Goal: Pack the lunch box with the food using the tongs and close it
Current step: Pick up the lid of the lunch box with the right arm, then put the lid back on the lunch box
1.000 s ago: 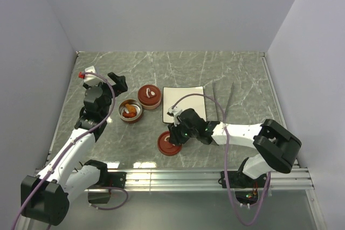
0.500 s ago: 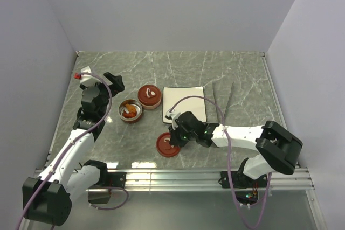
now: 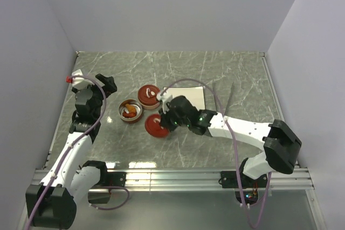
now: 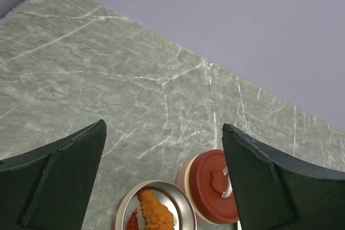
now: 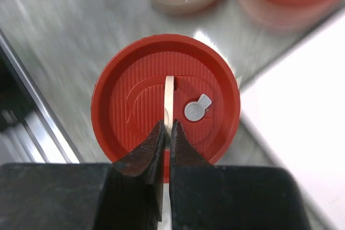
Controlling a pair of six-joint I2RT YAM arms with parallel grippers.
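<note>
The lunch box (image 3: 130,110) is a round steel container, open, with orange and dark red food (image 4: 155,214) inside. My right gripper (image 5: 167,127) is shut on the white handle (image 5: 169,92) of a red lid (image 5: 135,106). It holds that lid (image 3: 154,126) just right of the lunch box. The left gripper (image 4: 163,127) stands open and holds nothing, over the table behind the lunch box; in the top view that gripper (image 3: 107,84) is at the far left. The silver tongs (image 3: 223,100) lie right of the white plate (image 3: 193,96).
A second round container (image 3: 149,95) with its red lid (image 4: 213,184) on stands behind the held lid, between the lunch box and the plate. Grey walls close the table on three sides. A metal rail runs along the near edge.
My right gripper closed on the lid's handle and carried the lid left and back, to beside the lunch box. The left arm drew away to the left.
</note>
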